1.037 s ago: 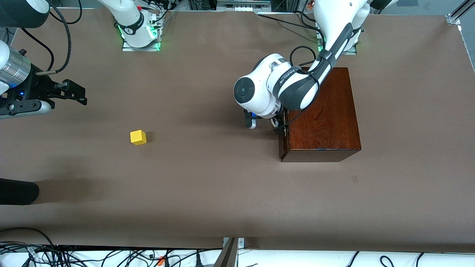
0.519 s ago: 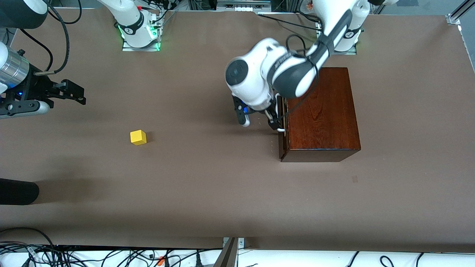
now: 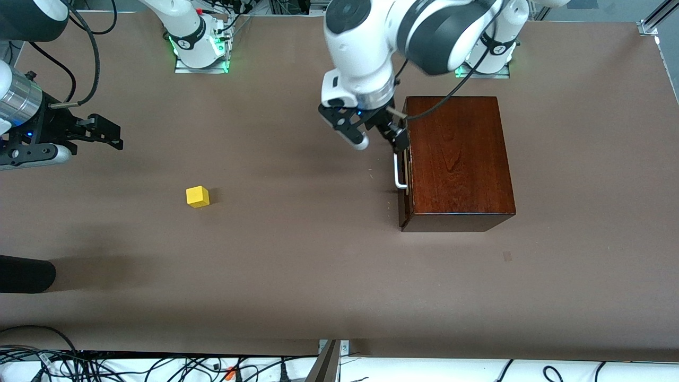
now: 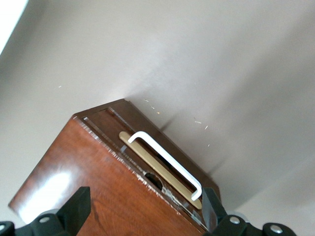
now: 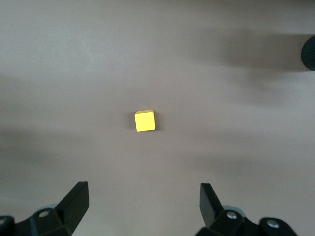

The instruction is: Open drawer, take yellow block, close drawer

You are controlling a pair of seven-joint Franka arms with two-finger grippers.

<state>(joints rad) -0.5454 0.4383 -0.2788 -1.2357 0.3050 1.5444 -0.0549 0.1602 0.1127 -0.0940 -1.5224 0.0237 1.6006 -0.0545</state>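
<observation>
The reddish-brown wooden box [image 3: 456, 159] stands toward the left arm's end of the table. Its drawer [image 3: 403, 175] is pushed in, and the white bar handle [image 3: 398, 172] shows free on its front. My left gripper [image 3: 381, 140] is open and empty, up in the air over the box's handle-side edge. The left wrist view shows the box top [image 4: 88, 187] and the handle [image 4: 167, 160] below my left gripper [image 4: 145, 211]. The yellow block [image 3: 197, 196] lies on the bare table toward the right arm's end. My right gripper [image 3: 109, 135] is open and waits above the table, with the block [image 5: 144, 121] seen ahead of my right gripper [image 5: 142, 196].
A black rounded object [image 3: 26, 273] juts in at the table's edge at the right arm's end, nearer to the front camera than the block. Cables [image 3: 159, 366] lie along the near edge. The arms' bases [image 3: 199, 48] stand at the top edge.
My left gripper has risen from the drawer handle and moved toward the arm bases, leaving the handle uncovered. The drawer stays pushed in. The right arm and the block have not moved.
</observation>
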